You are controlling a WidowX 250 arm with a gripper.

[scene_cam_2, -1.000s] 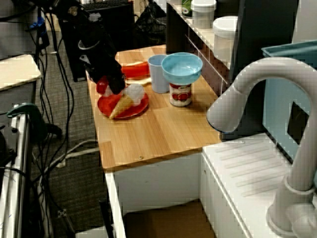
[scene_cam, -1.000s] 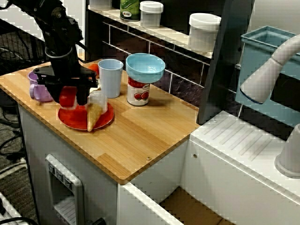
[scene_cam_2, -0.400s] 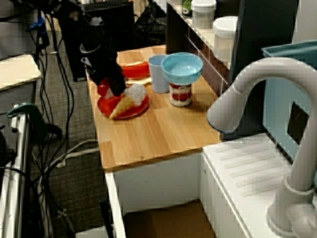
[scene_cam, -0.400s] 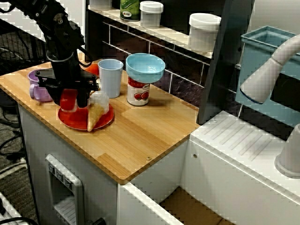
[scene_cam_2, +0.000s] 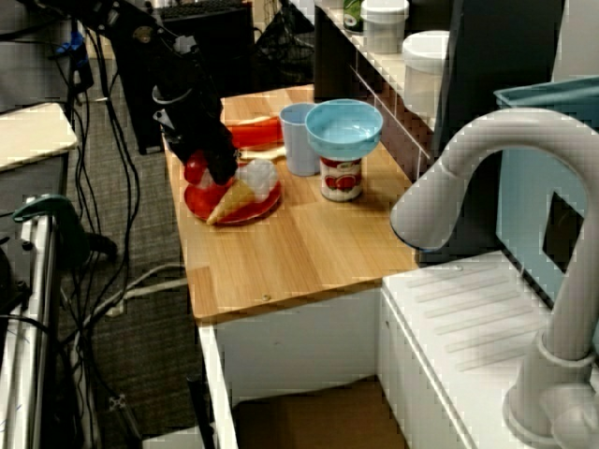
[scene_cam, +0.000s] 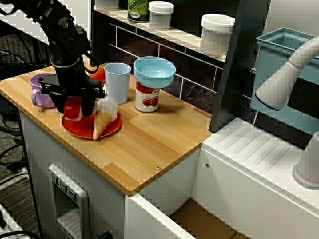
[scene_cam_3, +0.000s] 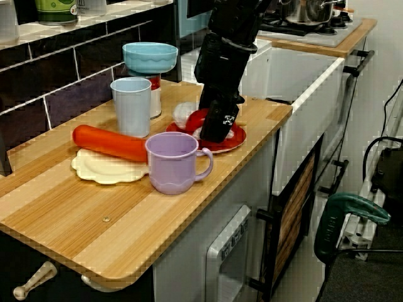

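Red toy fruit (scene_cam: 73, 106) sits clamped between the arm's black fingers (scene_cam: 88, 103), low over the red plate (scene_cam: 75, 127) on the wooden surface (scene_cam: 149, 142), just beside an ice-cream cone (scene_cam: 99, 123). A firm, level grip and clearance from the cone look key.

A round, glossy red plastic fruit (scene_cam: 73, 106) is clamped upright between the fingers of the tool (scene_cam: 75, 112), low over one side of a flat red plate (scene_cam: 112, 128) on the wooden bench (scene_cam: 149, 144).
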